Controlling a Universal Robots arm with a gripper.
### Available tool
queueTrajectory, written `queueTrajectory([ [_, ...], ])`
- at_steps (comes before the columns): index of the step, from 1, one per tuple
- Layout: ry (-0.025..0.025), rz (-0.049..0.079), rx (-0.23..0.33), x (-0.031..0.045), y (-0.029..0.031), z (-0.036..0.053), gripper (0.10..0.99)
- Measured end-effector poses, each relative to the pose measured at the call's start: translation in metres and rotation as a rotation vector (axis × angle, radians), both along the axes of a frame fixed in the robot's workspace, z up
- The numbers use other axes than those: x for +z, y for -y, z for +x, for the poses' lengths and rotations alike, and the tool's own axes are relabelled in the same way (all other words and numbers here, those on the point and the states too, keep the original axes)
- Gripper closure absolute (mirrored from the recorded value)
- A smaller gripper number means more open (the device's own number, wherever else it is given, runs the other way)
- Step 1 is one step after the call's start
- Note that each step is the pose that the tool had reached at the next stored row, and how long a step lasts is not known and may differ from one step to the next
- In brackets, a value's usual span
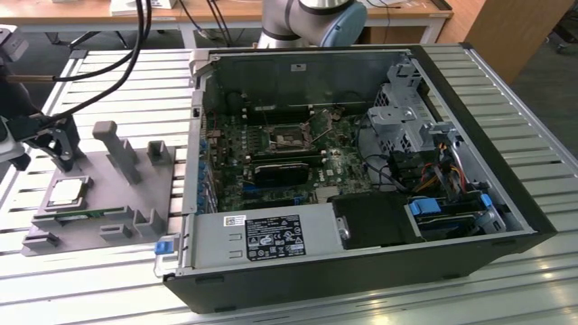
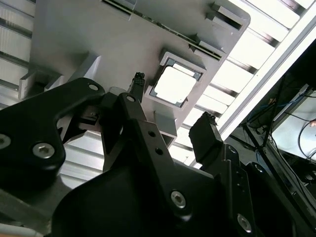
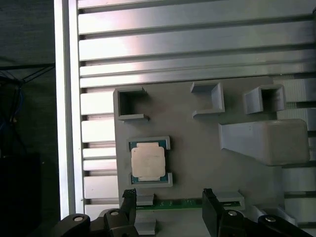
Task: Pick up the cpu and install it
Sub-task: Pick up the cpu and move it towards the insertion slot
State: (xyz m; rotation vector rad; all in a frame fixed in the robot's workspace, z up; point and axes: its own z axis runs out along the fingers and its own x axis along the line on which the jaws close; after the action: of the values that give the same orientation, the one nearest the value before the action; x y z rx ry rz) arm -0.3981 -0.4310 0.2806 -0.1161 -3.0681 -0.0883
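The cpu (image 1: 68, 193) is a flat silvery square with a thin green rim. It lies in a shallow nest on the grey fixture plate (image 1: 108, 203) at the exterior view's left. Both wrist views show the cpu (image 2: 173, 84) (image 3: 148, 162) from above. My gripper (image 1: 45, 157) hovers above the plate, just off to one side of the chip and not touching it. Its black fingers (image 3: 129, 200) stand wide apart and hold nothing. The open computer case (image 1: 361, 156) lies to the exterior view's right, and the motherboard's socket (image 1: 291, 139) sits in its middle.
Grey upright posts (image 1: 116, 149) and brackets (image 3: 207, 98) rise from the fixture plate. A green memory strip (image 3: 185, 202) lies along its edge under the fingers. Inside the case are a labelled power supply (image 1: 271, 237), a black block (image 1: 284, 172), a drive cage (image 1: 402, 108) and cables (image 1: 442, 169).
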Motion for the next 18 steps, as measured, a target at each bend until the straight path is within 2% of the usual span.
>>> queueTrajectory([
  [6, -0.0079, 0.000, 0.000, -0.0038, 0.0000, 0.0000, 0.439],
  [10, -0.0153, 0.000, 0.000, -0.0067, 0.0000, 0.0000, 0.439],
  [18, -0.0230, 0.000, 0.000, -0.0139, 0.0000, 0.0000, 0.439],
])
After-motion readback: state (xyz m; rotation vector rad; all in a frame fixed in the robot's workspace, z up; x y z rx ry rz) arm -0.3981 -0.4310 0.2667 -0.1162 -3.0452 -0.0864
